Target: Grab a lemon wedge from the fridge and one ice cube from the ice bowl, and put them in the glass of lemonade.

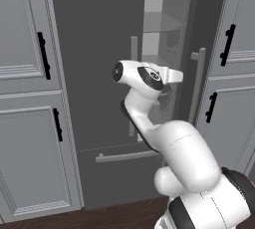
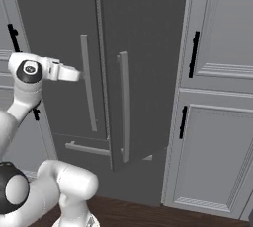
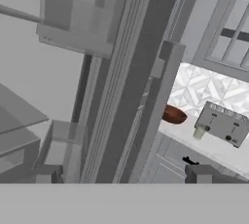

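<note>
One fridge (image 1: 99, 49), dark grey, French doors; right door ajar, pale shelves showing, giving access for the lemon wedge, itself not discernible. One handle (image 2: 124, 105), vertical bar, on that door. One pincer (image 2: 69, 74), jaws wide, empty, beside the left door.

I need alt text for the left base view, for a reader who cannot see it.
The white robot arm's gripper reaches toward the gap of the dark grey fridge, whose right door stands ajar and shows a pale interior. Light grey cabinets with black handles flank the fridge.
</note>
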Robot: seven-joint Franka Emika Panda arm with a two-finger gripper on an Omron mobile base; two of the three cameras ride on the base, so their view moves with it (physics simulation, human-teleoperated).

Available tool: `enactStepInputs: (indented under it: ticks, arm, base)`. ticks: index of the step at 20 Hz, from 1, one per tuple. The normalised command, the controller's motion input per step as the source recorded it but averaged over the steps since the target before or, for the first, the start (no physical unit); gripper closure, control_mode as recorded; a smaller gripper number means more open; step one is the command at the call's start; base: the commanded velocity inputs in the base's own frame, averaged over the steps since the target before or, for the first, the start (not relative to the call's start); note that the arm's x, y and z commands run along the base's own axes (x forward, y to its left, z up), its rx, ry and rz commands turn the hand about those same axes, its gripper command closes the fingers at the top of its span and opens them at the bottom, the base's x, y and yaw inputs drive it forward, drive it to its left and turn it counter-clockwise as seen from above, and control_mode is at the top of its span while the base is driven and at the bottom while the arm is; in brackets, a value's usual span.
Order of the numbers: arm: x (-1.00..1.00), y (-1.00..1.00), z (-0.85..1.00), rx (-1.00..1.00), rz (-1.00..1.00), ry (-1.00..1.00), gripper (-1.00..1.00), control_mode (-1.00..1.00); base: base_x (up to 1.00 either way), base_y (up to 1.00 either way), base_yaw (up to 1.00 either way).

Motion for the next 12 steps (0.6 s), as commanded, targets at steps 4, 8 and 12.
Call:
enactStepInputs:
  ticks: [4, 8, 12]
  arm:
    - [0.61, -0.32, -0.25, -0.02, -0.05, -0.03, -1.0, -1.0]
    - [0.6, -0.27, -0.22, -0.01, -0.05, -0.05, -1.0, -1.0]
    - [0.05, -0.86, -0.01, 0.0, -0.1, -0.01, -1.0, -1.0]
  base:
    - [0.0, 0.0, 0.0]
    - [0.0, 0.0, 0.0]
    - [0.0, 0.0, 0.0]
